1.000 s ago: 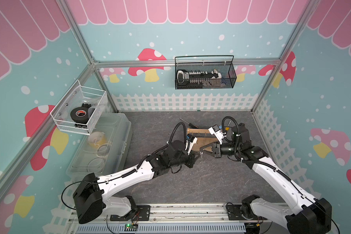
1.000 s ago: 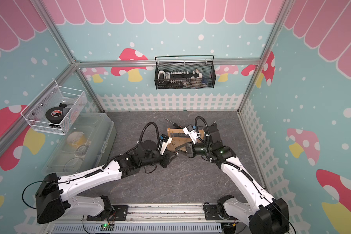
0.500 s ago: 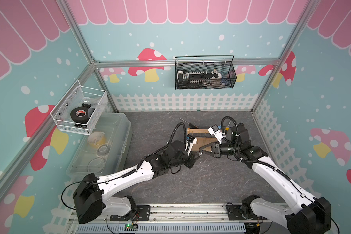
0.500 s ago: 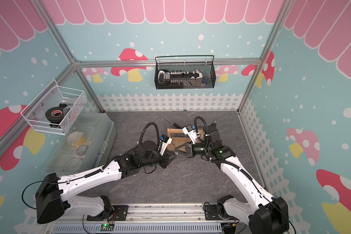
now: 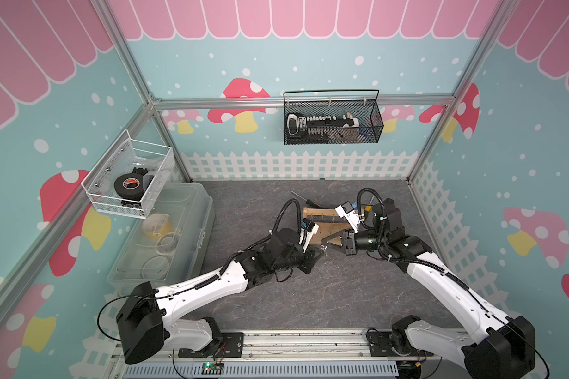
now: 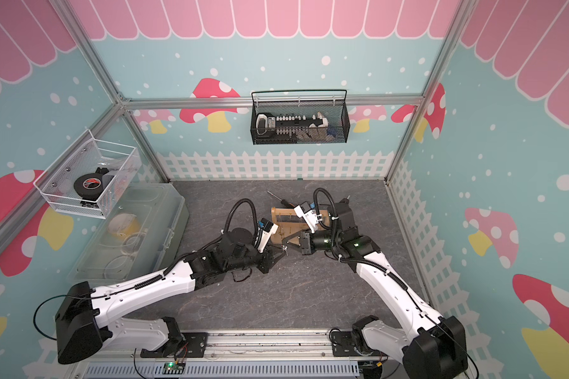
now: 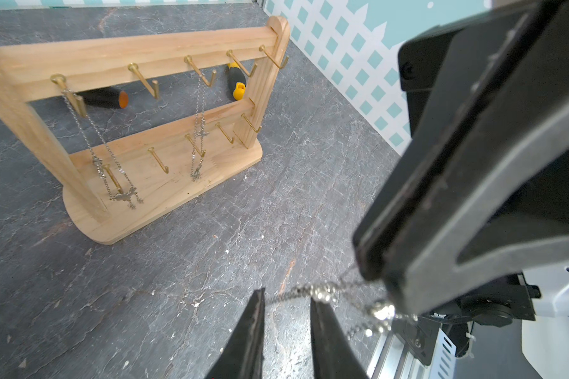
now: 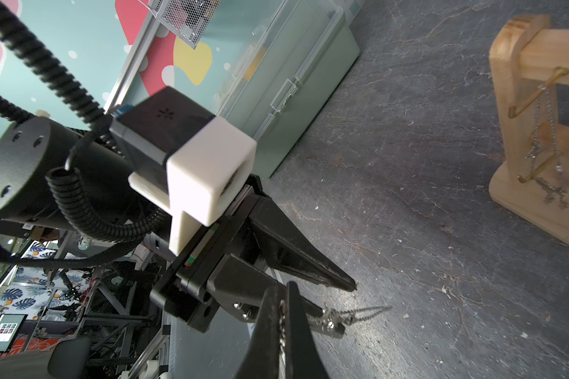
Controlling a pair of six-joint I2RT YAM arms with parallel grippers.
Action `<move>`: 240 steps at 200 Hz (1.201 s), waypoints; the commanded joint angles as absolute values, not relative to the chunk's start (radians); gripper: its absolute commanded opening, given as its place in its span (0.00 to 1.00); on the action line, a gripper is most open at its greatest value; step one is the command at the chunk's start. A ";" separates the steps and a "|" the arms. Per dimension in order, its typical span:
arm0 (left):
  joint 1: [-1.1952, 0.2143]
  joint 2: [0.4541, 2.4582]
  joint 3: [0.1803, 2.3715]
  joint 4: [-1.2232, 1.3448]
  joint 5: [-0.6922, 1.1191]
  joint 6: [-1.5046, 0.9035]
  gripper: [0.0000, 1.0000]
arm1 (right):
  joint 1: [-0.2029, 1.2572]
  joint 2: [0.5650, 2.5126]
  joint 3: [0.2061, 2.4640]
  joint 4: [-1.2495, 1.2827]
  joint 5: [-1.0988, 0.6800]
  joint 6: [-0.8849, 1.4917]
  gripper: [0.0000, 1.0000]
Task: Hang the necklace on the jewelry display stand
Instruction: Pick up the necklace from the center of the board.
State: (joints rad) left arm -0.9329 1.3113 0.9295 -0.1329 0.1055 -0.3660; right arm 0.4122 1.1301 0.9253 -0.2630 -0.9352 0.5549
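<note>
R tool [image 8: 284,288] is clamped shut on the necklace [image 7: 322,292]. L tool [image 7: 286,305] has its jaws part-open w/ the necklace strung across them, grip unclear. In a top view the stand [image 5: 324,226] sits just above both, bars approx crosswise to the necklace. R arm looks nearer.

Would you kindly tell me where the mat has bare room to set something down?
Free: the wide mat strip between both arms and the front rail, and the patch between the clear box and the jewelry display stand. Crowded: in front of it, where the left hand and right hand meet at the necklace.
</note>
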 commanded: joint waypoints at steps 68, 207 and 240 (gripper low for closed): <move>-0.937 1.317 0.931 -0.135 0.090 -0.338 0.21 | 0.423 1.124 0.961 -0.257 -0.942 0.549 0.00; -0.937 1.313 0.927 -0.140 0.073 -0.338 0.08 | 0.423 1.121 0.959 -0.250 -0.947 0.551 0.00; -0.937 1.315 0.927 -0.128 0.065 -0.339 0.07 | 0.426 1.120 0.951 -0.238 -0.951 0.563 0.00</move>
State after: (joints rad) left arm -0.9329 1.3231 0.9295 -0.1371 0.0834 -0.3607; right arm 0.4145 1.1301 0.9310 -0.2611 -0.9360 0.5556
